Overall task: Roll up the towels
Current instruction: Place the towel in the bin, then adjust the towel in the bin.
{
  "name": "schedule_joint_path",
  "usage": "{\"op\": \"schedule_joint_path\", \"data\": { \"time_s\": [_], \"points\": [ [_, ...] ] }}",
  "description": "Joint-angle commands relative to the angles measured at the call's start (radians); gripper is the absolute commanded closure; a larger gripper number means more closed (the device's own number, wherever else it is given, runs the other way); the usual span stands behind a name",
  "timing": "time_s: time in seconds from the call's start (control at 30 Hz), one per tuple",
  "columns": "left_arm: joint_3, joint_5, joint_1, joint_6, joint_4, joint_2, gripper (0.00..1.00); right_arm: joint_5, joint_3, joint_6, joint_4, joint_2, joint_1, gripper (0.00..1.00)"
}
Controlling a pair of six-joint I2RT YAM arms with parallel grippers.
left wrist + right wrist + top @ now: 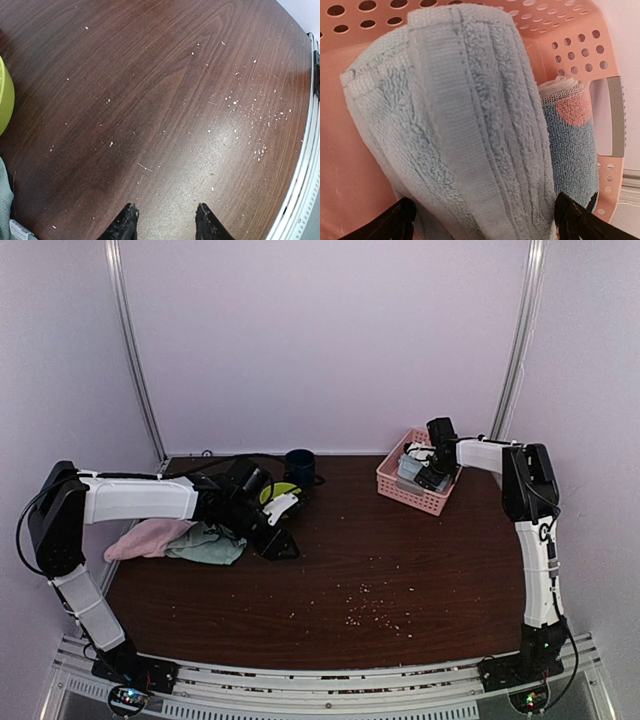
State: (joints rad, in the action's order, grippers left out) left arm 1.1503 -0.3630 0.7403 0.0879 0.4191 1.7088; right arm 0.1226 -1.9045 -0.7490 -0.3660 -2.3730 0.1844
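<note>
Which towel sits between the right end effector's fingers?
The plain pale blue rolled towel in the pink basket. The patched roll lies beside it; the mint towel and pink towel lie unrolled near the left arm.

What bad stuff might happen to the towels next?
1. The right gripper stands open astride the rolled pale blue towel in the pink basket; lifting out, a finger might snag the terry and loosen the roll.
2. The left gripper hangs open close to the lime-green bowl; turning to the unrolled mint green towel and pink towel, it might bump the bowl.
</note>
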Motion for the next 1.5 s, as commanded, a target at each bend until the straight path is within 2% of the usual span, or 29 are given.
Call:
{"op": "schedule_joint_path", "data": {
  "time_s": [0.0,0.37,0.57,0.7,0.77,0.8,0.9,0.93,0.97,1.3,1.47],
  "points": [
    [0.009,0.000,-0.005,-0.020,-0.020,-0.025,0.58,-0.057,0.003,0.036,-0.067,0.050,-0.005,0.00],
    [0.037,0.021,-0.006,-0.043,0.006,-0.028,0.58,-0.122,0.031,0.037,-0.117,0.134,-0.005,0.00],
    [0.045,0.018,-0.006,-0.043,0.009,-0.031,0.58,-0.127,-0.007,0.035,-0.148,0.099,-0.005,0.00],
    [0.039,0.021,-0.006,-0.041,0.014,-0.042,0.58,-0.248,-0.003,0.084,-0.176,0.158,-0.005,0.02],
    [0.036,0.027,-0.006,-0.040,0.014,-0.044,0.58,-0.344,-0.026,0.108,-0.226,0.169,-0.005,0.10],
    [0.037,0.027,-0.006,-0.041,0.014,-0.044,0.58,-0.369,-0.056,0.117,-0.260,0.158,-0.005,0.20],
    [0.038,0.023,-0.005,-0.038,0.014,-0.038,0.58,-0.397,-0.183,0.127,-0.383,0.078,-0.005,0.66],
    [0.037,0.023,-0.004,-0.037,0.012,-0.038,0.58,-0.397,-0.217,0.128,-0.415,0.049,-0.005,0.77],
    [0.036,0.021,-0.004,-0.035,0.011,-0.038,0.58,-0.398,-0.235,0.130,-0.436,0.028,-0.005,0.81],
    [0.013,0.026,-0.006,-0.034,0.006,-0.046,0.58,-0.388,-0.280,0.140,-0.481,-0.084,-0.005,0.88],
    [0.014,0.024,-0.006,-0.034,0.006,-0.041,0.58,-0.301,-0.301,0.189,-0.421,-0.123,-0.005,0.89]
  ]
}}
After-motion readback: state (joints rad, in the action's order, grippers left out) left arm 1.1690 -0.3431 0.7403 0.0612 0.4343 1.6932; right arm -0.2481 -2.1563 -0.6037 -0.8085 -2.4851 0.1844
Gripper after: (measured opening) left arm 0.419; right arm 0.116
